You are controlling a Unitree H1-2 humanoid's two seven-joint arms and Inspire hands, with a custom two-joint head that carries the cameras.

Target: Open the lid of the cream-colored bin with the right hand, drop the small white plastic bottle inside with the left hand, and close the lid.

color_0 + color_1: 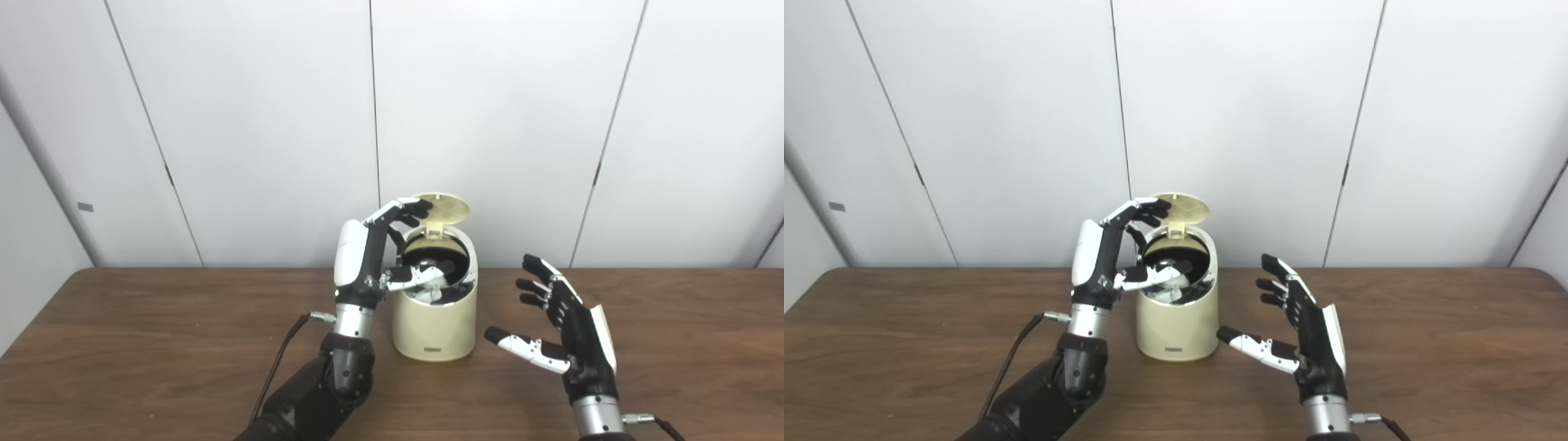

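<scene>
The cream-colored bin (435,324) stands on the table with its round lid (446,208) tipped up at the back. My left hand (375,252) is at the bin's left rim, open, fingers reaching up beside the lid and thumb lying across the dark opening. Pale shapes (436,295) lie inside the opening under the thumb; I cannot tell whether they are the small white bottle. My right hand (569,324) is open and empty, palm toward the bin, a little to its right and apart from it.
The brown wooden table (153,349) runs to both sides and toward me. A black cable (278,361) hangs from my left wrist over the table. White wall panels (257,122) stand close behind the bin.
</scene>
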